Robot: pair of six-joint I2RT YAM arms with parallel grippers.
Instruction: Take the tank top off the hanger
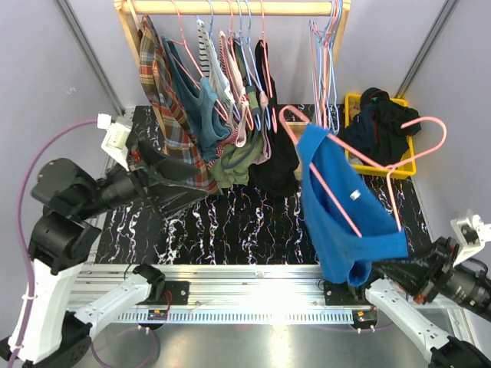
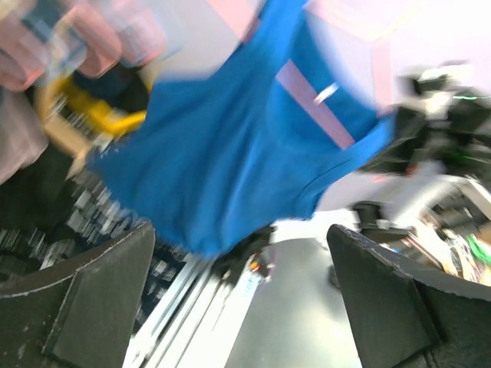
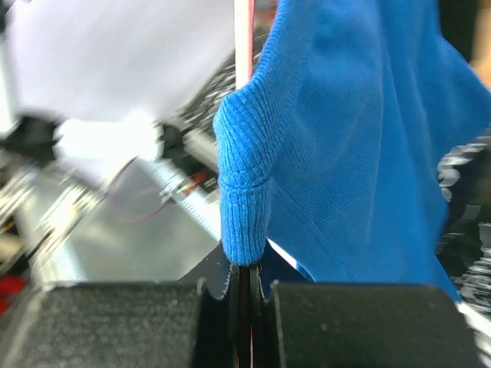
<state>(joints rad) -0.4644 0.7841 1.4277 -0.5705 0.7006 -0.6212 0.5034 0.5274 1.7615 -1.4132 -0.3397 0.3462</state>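
Observation:
A blue tank top [image 1: 337, 207] hangs on a pink hanger [image 1: 383, 165], held tilted in the air over the right of the table. My right gripper [image 1: 374, 270] is under its low end. In the right wrist view the jaws [image 3: 247, 285] are shut on the thin pink hanger wire [image 3: 244, 38], and a blue ribbed strap [image 3: 245, 207] drapes down onto the jaw tips. My left gripper [image 1: 192, 184] is open and empty at the left, pointing right at the tank top [image 2: 245, 146], well apart from it. Its left wrist view [image 2: 245, 307] is blurred.
A wooden rack [image 1: 230, 8] at the back carries several hung garments [image 1: 215, 115] and empty hangers [image 1: 326, 61]. A yellow basket [image 1: 405, 170] of dark clothes stands at the back right. The marbled black table top [image 1: 245, 222] lies below.

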